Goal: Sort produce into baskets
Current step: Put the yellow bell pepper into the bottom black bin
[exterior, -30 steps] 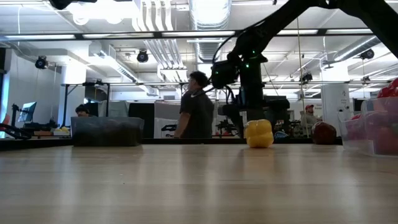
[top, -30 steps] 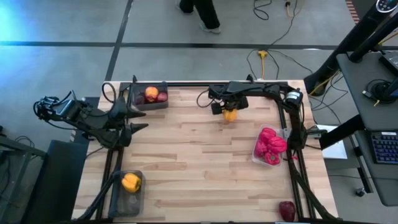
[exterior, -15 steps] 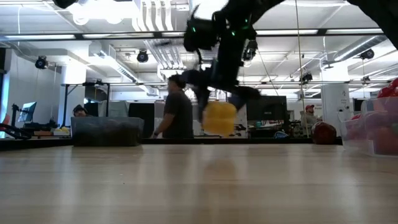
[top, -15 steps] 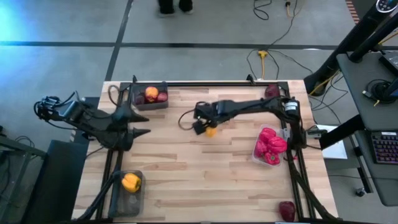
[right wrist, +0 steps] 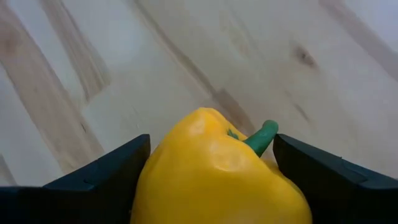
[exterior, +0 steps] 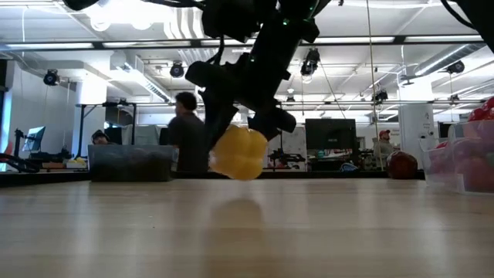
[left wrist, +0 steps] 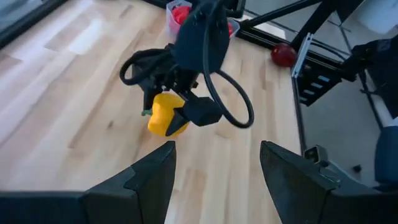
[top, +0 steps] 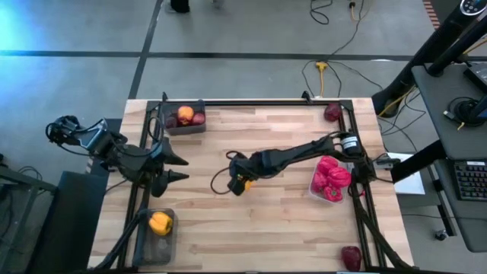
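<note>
Step in hand: carrying a yellow bell pepper [top: 242,183] across the surface [top: 251,228], judged to be bound for the bin with yellow produce.
Doing it well: keep the pepper clear of the wood during the traverse, since the low view shows it just above the surface; come in over the bin's open top rather than its wall, and release only once the pepper is low inside, because a rounded glossy piece would likely roll or bounce out.
Right gripper [top: 240,183]: near the middle of the surface, reaching toward 9 o'clock from its base; its fingers are spread about as wide as the pepper and press on both its sides, stem up, as the right wrist view shows.
Held pepper: off the surface, gripped at its flanks, green stem [right wrist: 261,138] free between the fingers.
Target bin [top: 144,245]: dark bin at about 7 o'clock on the surface, already holding one yellow pepper [top: 160,223]; well apart from the carried one.
Other bins: dark bin at 11 o'clock [top: 169,129] holds apples and an orange-yellow fruit; clear bin at 3 o'clock [top: 315,194] holds red peppers.
Loose produce: one dark red apple [top: 332,113] at 1 o'clock, another [top: 351,256] at 5 o'clock.
Left gripper [top: 176,168]: waiting at 9 o'clock, fingers partly open, holding nothing.
Risk: the left gripper lies close to the route toward the bin.
</note>
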Controlling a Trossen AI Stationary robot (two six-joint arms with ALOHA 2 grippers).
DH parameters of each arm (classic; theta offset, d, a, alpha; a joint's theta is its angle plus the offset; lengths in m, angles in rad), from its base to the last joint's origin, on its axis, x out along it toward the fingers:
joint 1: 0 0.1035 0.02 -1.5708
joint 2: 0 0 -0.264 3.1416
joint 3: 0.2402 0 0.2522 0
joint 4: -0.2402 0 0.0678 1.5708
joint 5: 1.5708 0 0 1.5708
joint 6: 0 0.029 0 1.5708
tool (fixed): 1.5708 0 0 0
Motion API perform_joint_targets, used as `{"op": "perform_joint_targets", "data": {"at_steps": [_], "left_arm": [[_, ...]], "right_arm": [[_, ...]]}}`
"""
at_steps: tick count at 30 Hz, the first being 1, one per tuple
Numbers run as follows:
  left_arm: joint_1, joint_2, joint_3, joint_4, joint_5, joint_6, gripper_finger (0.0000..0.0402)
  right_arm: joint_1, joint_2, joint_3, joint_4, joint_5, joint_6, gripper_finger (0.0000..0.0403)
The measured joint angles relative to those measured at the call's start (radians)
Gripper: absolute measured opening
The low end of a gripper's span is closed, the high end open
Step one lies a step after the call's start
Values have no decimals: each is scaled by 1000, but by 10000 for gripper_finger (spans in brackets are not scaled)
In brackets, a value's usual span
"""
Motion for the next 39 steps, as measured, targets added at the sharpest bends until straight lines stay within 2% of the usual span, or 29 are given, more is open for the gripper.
{"op": "perform_joint_targets", "data": {"at_steps": [5, 12, 16, 21, 27, 34, 39], "left_arm": [[-5, 20, 0, 30, -28, -33, 230], [-4, 83, 1, 30, -285, -89, 291], [18, 154, 1, 30, -365, -187, 332], [46, 301, 1, 35, -369, -318, 367], [48, 507, 1, 115, -407, -427, 377], [48, 698, 1, 284, -417, -424, 378], [51, 802, 1, 372, -435, -422, 378]], "right_arm": [[12, -5, -1, -3, 83, 33, 358], [7, -65, 24, -28, 32, -70, 378], [12, -156, 25, -96, 46, -109, 379], [22, -305, 26, -259, 205, -148, 379], [25, -463, 24, -411, 345, -142, 380], [29, -570, 17, -501, 376, -74, 380], [48, -579, 13, -585, 376, -10, 380]]}}
